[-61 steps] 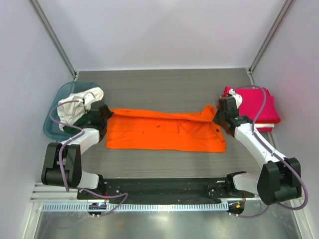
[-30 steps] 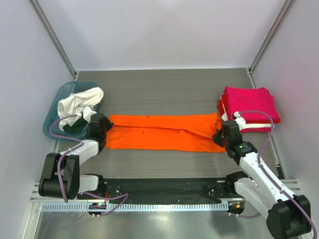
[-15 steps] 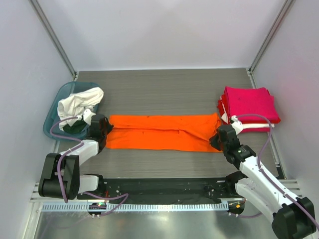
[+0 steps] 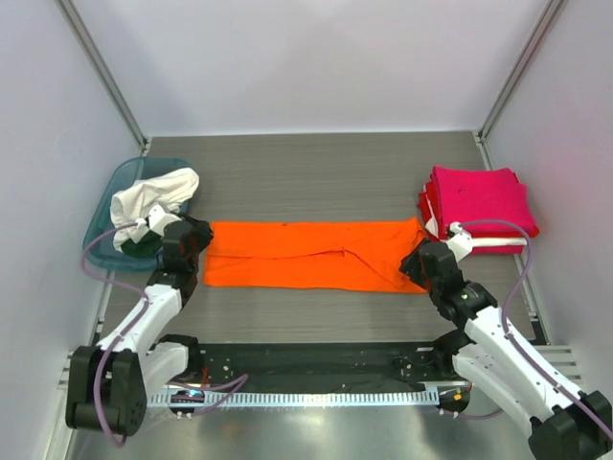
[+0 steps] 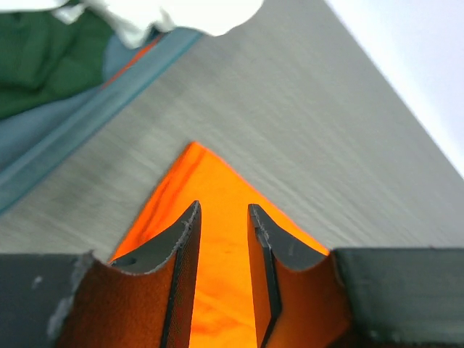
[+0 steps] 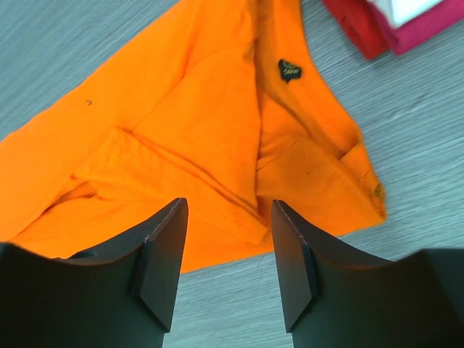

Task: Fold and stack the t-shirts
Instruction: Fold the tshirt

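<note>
- Left gripper (image 5: 223, 212): I read its jaws as a narrow gap apart with nothing between them. They hang just over the pointed left corner of the orange t-shirt (image 4: 306, 255).
- Right gripper (image 6: 228, 209): I see the jaws standing wide and empty, above the shirt's collar end.
- Orange t-shirt: bright and plain, folded lengthwise into a long band. It lies flat across the middle of the table, between the two grippers. The right end is creased, with overlapping flaps and a small dark label (image 6: 289, 69) inside the collar.
- Magenta-red t-shirts (image 4: 479, 196): a folded stack at the table's right side, just beyond the orange shirt's collar end. A white layer shows at its near edge.
- White t-shirt (image 4: 153, 196) and dark green t-shirt (image 5: 32, 61): crumpled together in the teal tub (image 4: 113, 182) at the table's left side, near the left gripper.
- Table (image 4: 316, 168): grey, with a fine wood-like grain.
- Walls (image 4: 316, 57): pale and plain, closing in the table on three sides.
</note>
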